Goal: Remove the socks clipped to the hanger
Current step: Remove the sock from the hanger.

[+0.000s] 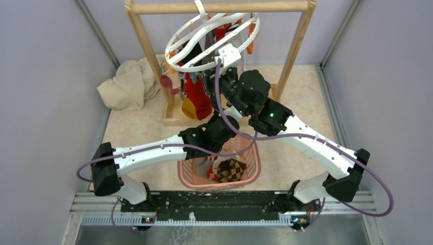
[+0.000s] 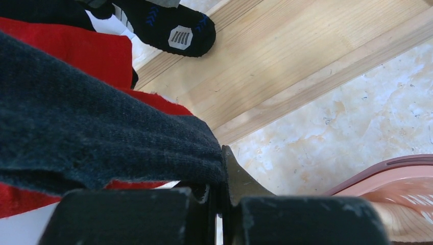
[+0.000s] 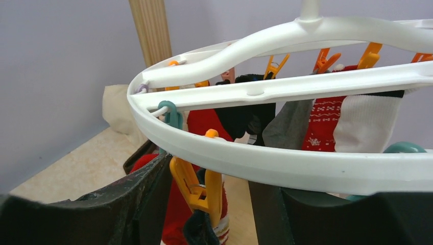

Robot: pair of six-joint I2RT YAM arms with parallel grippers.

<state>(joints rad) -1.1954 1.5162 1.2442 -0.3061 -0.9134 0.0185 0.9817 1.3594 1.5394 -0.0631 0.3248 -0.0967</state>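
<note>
The white ring hanger [image 1: 181, 48] hangs tilted from the wooden rail, with orange and teal clips around it. Red [image 1: 198, 97], mustard and dark socks hang from it. My left gripper [image 2: 222, 171] is shut on the lower part of a dark navy sock [image 2: 92, 132]; in the top view it is hidden under my right arm. My right gripper [image 3: 204, 204] is open just under the ring [image 3: 306, 166], its fingers [image 3: 138, 196] on either side of an orange clip [image 3: 201, 184] that holds a dark sock. Red, grey and white socks [image 3: 324, 125] hang beyond.
A pink slotted basket [image 1: 254, 163] with several socks, one checked [image 1: 232, 171], stands between the arm bases. The wooden rail frame [image 1: 298, 46] and its base [image 2: 286, 66] stand behind. A beige cloth [image 1: 127, 84] lies at the back left. Grey walls close both sides.
</note>
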